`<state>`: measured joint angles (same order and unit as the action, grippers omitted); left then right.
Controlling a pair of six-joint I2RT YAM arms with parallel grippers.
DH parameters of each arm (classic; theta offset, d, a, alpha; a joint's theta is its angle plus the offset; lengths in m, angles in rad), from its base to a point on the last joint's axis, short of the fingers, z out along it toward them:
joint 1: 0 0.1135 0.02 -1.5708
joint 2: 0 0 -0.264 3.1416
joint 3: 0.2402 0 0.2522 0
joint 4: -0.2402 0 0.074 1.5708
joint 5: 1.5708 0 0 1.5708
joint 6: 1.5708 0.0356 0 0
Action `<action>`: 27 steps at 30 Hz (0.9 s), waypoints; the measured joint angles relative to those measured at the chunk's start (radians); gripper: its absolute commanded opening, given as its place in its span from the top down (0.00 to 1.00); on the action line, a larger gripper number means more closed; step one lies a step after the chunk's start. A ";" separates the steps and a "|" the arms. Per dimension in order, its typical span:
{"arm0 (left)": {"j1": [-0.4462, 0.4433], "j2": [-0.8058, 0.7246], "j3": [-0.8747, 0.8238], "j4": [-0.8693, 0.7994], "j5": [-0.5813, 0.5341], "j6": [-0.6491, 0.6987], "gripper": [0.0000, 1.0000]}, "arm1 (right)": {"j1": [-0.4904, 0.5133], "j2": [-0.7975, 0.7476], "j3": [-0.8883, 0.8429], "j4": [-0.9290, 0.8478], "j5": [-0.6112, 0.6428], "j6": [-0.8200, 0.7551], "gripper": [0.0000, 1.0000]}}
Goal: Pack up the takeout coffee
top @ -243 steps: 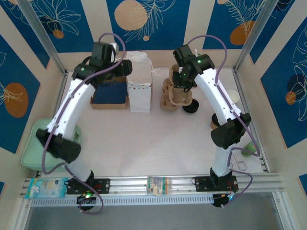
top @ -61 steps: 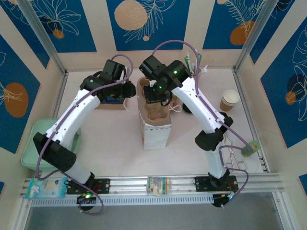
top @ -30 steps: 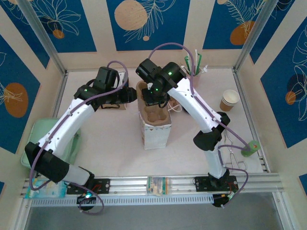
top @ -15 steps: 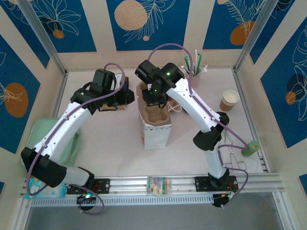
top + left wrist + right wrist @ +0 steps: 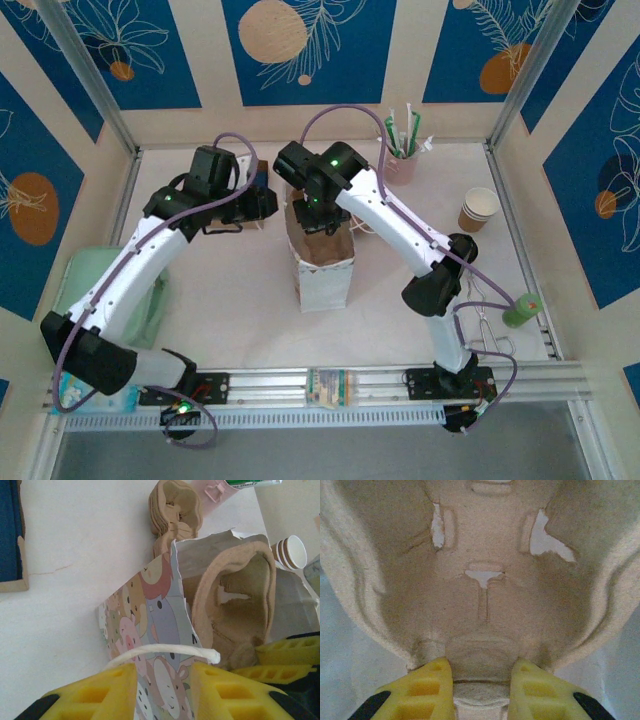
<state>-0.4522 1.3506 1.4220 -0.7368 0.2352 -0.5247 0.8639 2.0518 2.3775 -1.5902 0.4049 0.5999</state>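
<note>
Eight seconds back the white bag (image 5: 322,275) stood at the rear of the counter (image 5: 220,300). We now find it nearer the middle, with the cardboard cup tray (image 5: 318,243) from the back right pushed into its mouth. The right tool (image 5: 481,672) has swung left from the rear and is clamped on the tray's rim inside the bag. The left tool (image 5: 163,667) has come off the blue box (image 5: 9,530) to the bag's top edge, straddling the cord handle (image 5: 165,652). Over the last second the tray has sunk lower.
</note>
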 measured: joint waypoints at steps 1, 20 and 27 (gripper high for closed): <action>0.001 -0.002 -0.002 0.000 0.000 0.000 0.65 | 0.000 0.000 0.000 0.000 0.000 0.001 0.77; 0.028 -0.016 -0.015 0.000 -0.011 0.000 0.65 | 0.027 -0.103 -0.100 0.012 -0.022 0.011 0.78; 0.032 -0.020 -0.021 0.000 -0.011 0.000 0.65 | 0.027 -0.105 -0.182 0.042 -0.047 0.011 0.78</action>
<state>-0.4206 1.3304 1.4010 -0.7368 0.2237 -0.5247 0.8913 1.9469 2.1952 -1.5478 0.3576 0.6109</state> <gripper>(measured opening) 0.347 0.223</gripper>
